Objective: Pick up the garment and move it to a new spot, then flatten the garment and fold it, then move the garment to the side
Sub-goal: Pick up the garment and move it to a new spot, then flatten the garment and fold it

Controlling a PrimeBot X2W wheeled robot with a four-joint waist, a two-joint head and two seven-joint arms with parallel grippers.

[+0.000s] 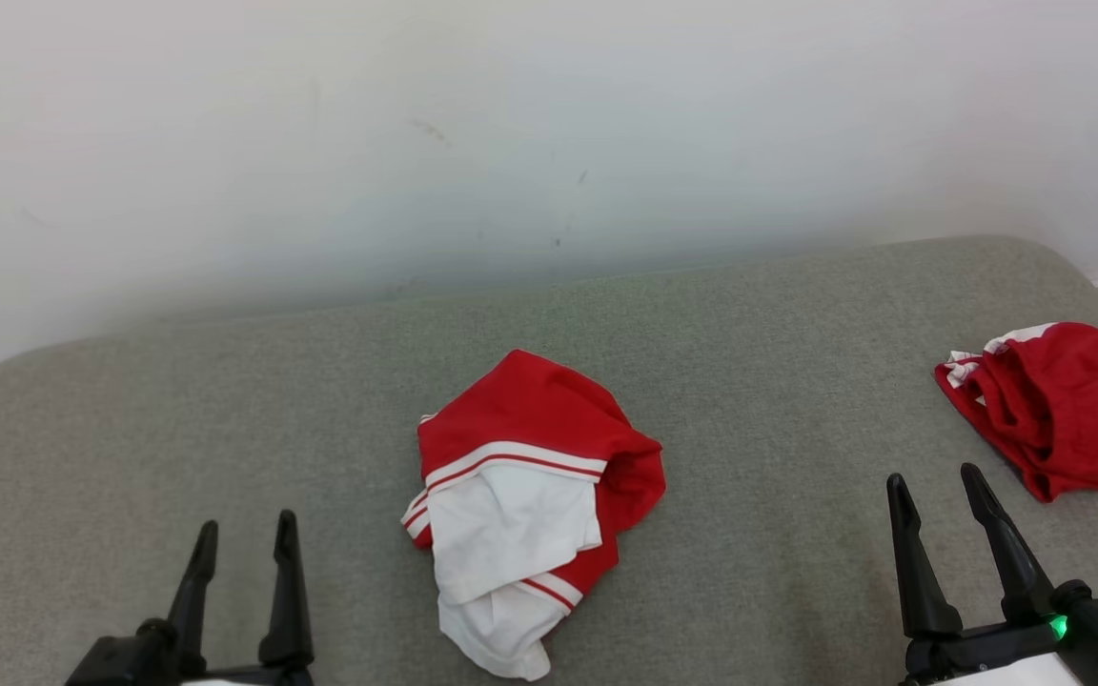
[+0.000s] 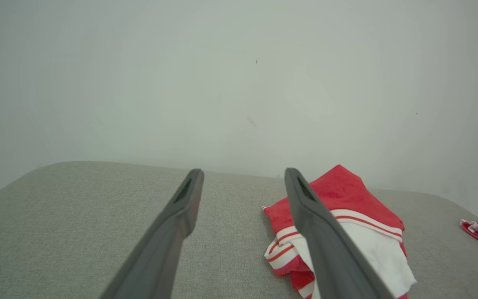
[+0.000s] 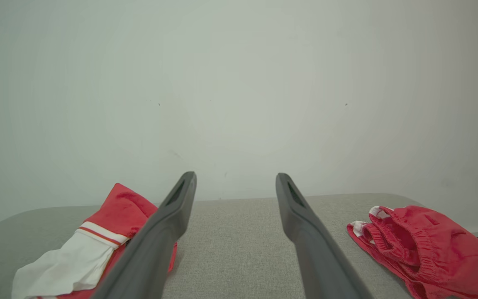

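Crumpled garment at the middle of the grey cushion, both grippers empty.
Left gripper low at the near edge, fingers parted, pointing at the wall. The garment's long axis runs near to far, white end toward the robot. Right gripper likewise spread, near a second red garment.

**Three cameras, one grey cushion**

The head camera looks forward and down from above the near edge of the grey cushion, taking in nearly its whole width up to the white wall. Each wrist camera sits low near that same edge, sighting between its dark fingers toward the wall. All three share the crumpled red-and-white garment at mid-cushion and the red garment by the right edge.
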